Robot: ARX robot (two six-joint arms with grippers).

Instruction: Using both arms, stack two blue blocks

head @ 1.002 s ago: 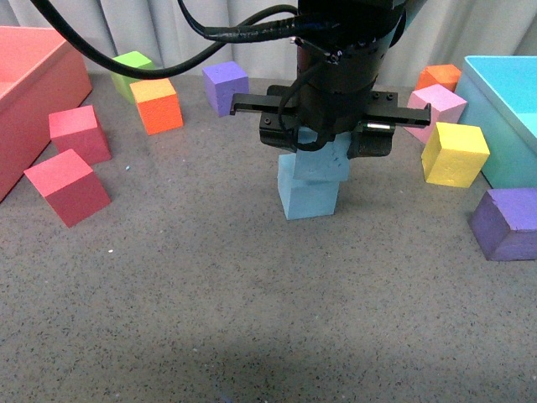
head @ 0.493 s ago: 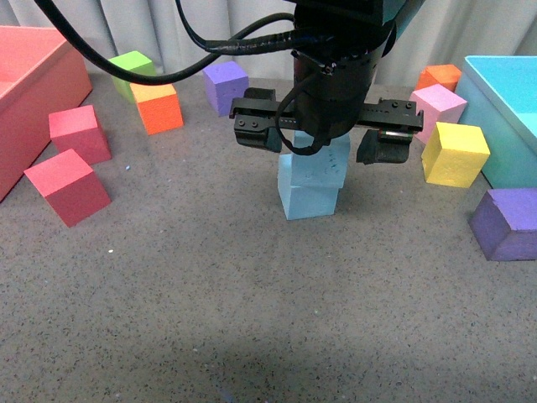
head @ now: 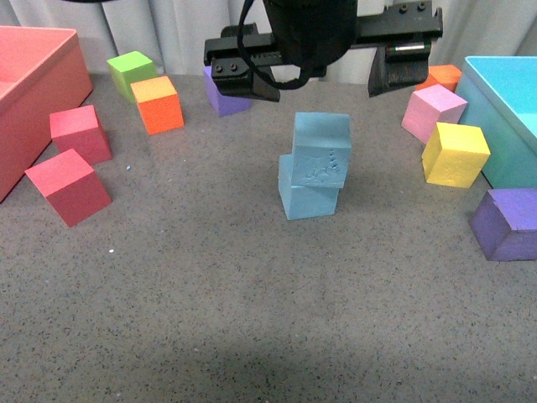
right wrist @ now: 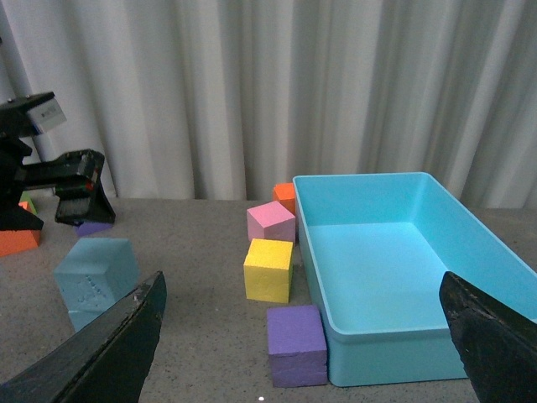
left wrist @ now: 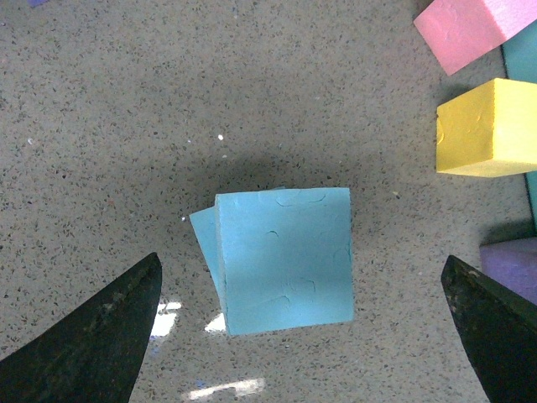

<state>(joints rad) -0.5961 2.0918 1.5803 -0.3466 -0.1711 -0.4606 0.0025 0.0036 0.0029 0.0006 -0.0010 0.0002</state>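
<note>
Two sky-blue blocks stand stacked mid-table. The upper blue block (head: 321, 149) has embossed marks on its front face and sits turned and offset on the lower blue block (head: 307, 198). My left gripper (head: 323, 67) hangs open above the stack, apart from it, with nothing held. Looking down in the left wrist view, the upper block (left wrist: 285, 256) lies between the wide-open left gripper (left wrist: 302, 323), with a sliver of the lower block (left wrist: 204, 243) showing. My right gripper (right wrist: 306, 353) is open and empty, off to the side of the stack (right wrist: 99, 270).
A turquoise bin (head: 497, 80) stands at the right, with yellow (head: 454, 154), pink (head: 433, 111), orange (head: 441, 77) and purple (head: 507, 223) cubes beside it. At the left are a red bin (head: 50, 84), two red cubes (head: 69, 185), an orange cube (head: 157, 104), a green cube (head: 131, 71).
The left gripper, which was down around the upper blue block, has spread and lifted straight up. The upper block stays resting on the lower one.
</note>
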